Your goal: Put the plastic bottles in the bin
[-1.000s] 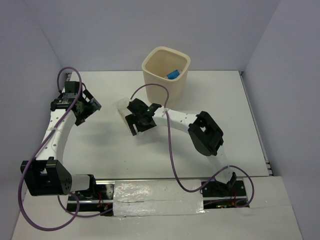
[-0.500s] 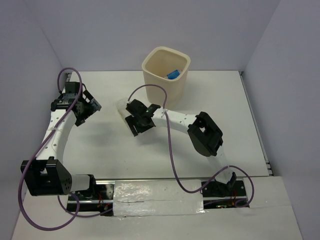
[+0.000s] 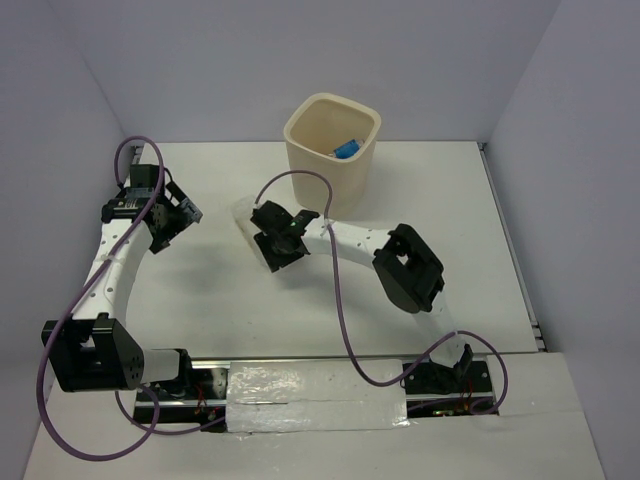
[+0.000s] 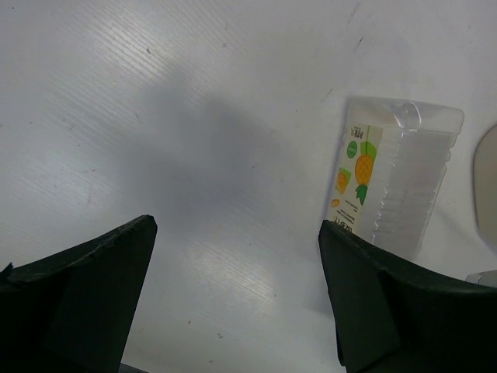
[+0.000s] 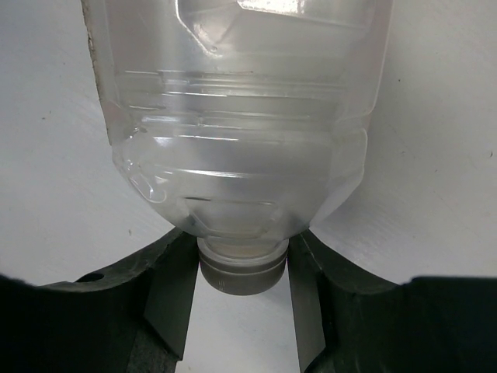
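Note:
A clear boxy plastic bottle (image 5: 241, 116) with a yellow-green pineapple label (image 4: 356, 179) lies on the white table, left of the cream bin (image 3: 330, 175). My right gripper (image 5: 242, 284) is shut on this bottle's cap (image 5: 242, 272), one finger pressed against each side. From above, the right gripper (image 3: 265, 232) sits at the bottle's (image 3: 246, 214) near end. Inside the bin lies another bottle (image 3: 347, 149) with a blue label. My left gripper (image 4: 237, 287) hangs open over bare table, well left of the boxy bottle (image 4: 392, 186); from above it (image 3: 186, 214) is at the left.
The bin's edge (image 4: 488, 186) shows at the far right of the left wrist view. Grey walls enclose the table on the left, back and right. A purple cable (image 3: 340, 300) loops along the right arm.
My right gripper's jaws have closed in onto the bottle's cap and the hand has barely moved. The left arm has not moved.

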